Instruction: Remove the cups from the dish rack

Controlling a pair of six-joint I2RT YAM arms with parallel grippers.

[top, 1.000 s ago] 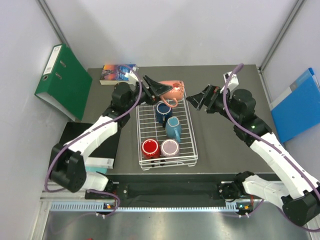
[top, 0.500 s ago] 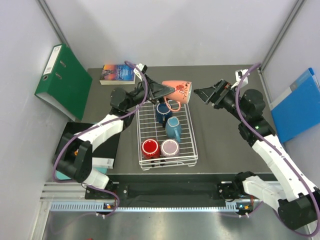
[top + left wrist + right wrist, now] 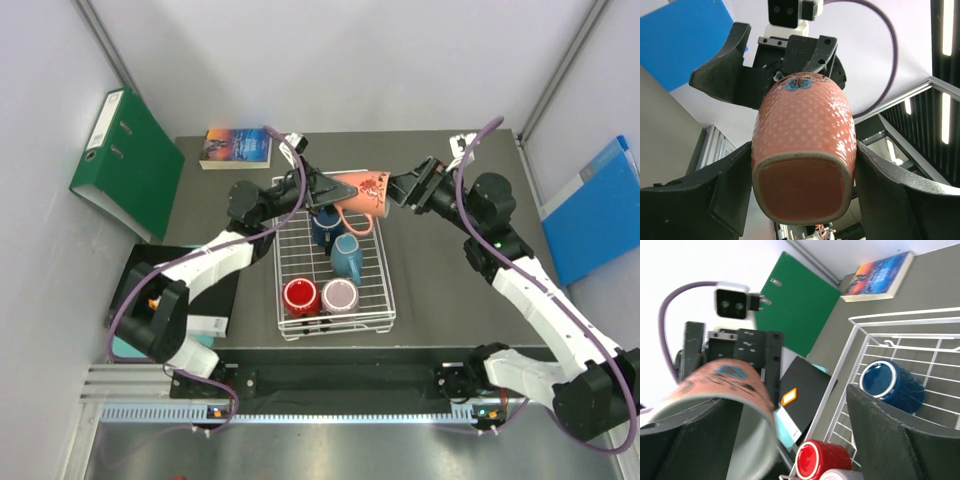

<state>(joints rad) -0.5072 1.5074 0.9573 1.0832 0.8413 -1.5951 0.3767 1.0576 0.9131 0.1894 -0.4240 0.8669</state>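
Clamping the pink mug (image 3: 362, 188) by its base end, the left gripper (image 3: 325, 187) holds it on its side in the air, above the rack (image 3: 386, 292). The right gripper (image 3: 405, 188) faces it, jaws spread wide astride one side of the mug's rim; whether they touch it cannot be told. The blue mug (image 3: 326, 225), teal mug (image 3: 348, 258), red mug (image 3: 300, 295) and mauve mug (image 3: 340, 296) sit in the rack, lower than both grippers.
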